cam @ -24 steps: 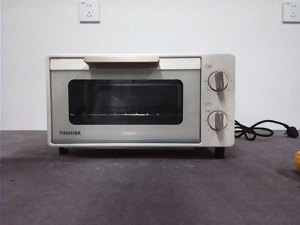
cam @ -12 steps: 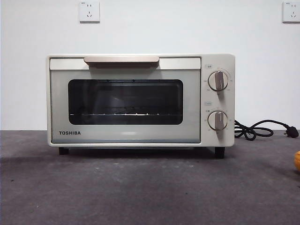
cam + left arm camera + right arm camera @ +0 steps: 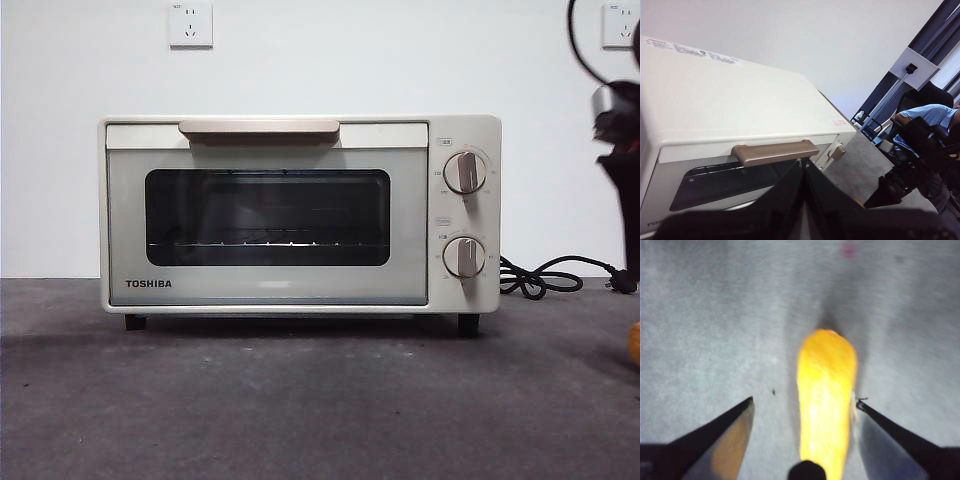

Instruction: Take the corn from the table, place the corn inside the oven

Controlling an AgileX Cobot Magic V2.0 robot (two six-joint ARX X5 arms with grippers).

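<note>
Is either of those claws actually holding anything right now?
No. The right gripper hangs open above the corn, a jaw on each side, not yet closed. The left gripper waits shut near the oven, holding nothing.

Black arm (image 3: pixel 618 150) with a looping black cable and silver collar; right pincer (image 3: pixel 802 407) has tapered black jaws.

Cream-white oven (image 3: pixel 300 215) with dark glass and a beige handle (image 3: pixel 259 127); yellow-orange corn (image 3: pixel 826 400) on the mottled dark grey desk (image 3: pixel 300 400).
</note>
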